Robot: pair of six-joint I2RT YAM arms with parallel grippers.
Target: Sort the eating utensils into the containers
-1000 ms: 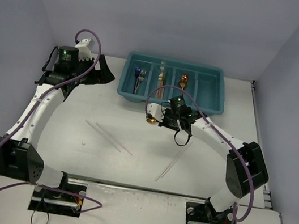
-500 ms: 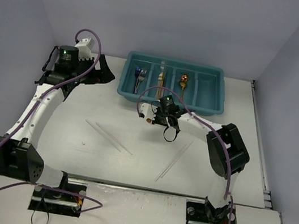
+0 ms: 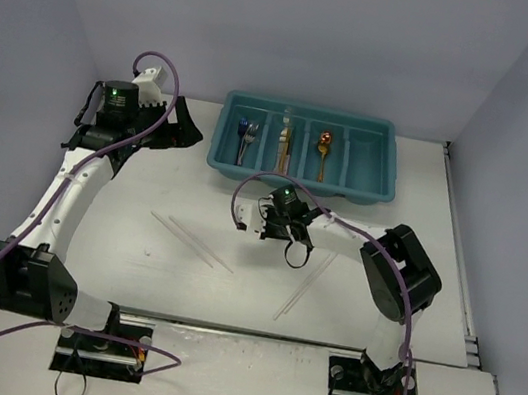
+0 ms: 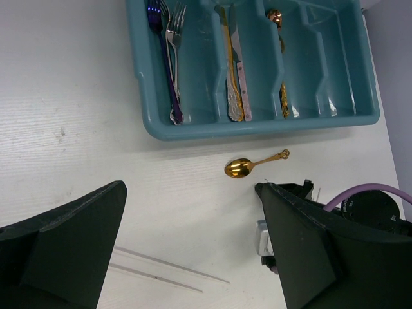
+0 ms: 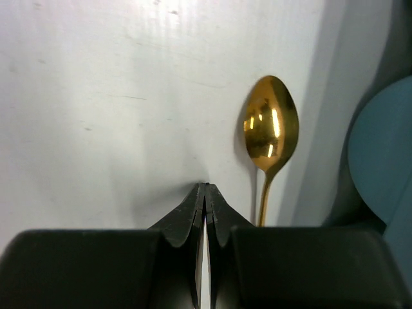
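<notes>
Your right pincer (image 5: 205, 193) is pressed together, empty, just beside the gold spoon (image 5: 270, 125) lying on the table (image 5: 96, 96) near the tray (image 4: 257, 129). Light, stiff, probably slick: open up and take its thin handle crosswise.

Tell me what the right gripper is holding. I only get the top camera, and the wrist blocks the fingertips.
Observer: Nothing. On the right wrist camera the right gripper is shut and empty, pointing down at the table.
Operator: Anything near it?
Observer: A gold spoon lies flat on the table right beside the gripper, with its bowl just past the tips. I see a narrow strip of table between them.
Operator: In the tray or out?
Observer: Out. The left wrist camera shows it lying in front of the tray, apart from the rim.
</notes>
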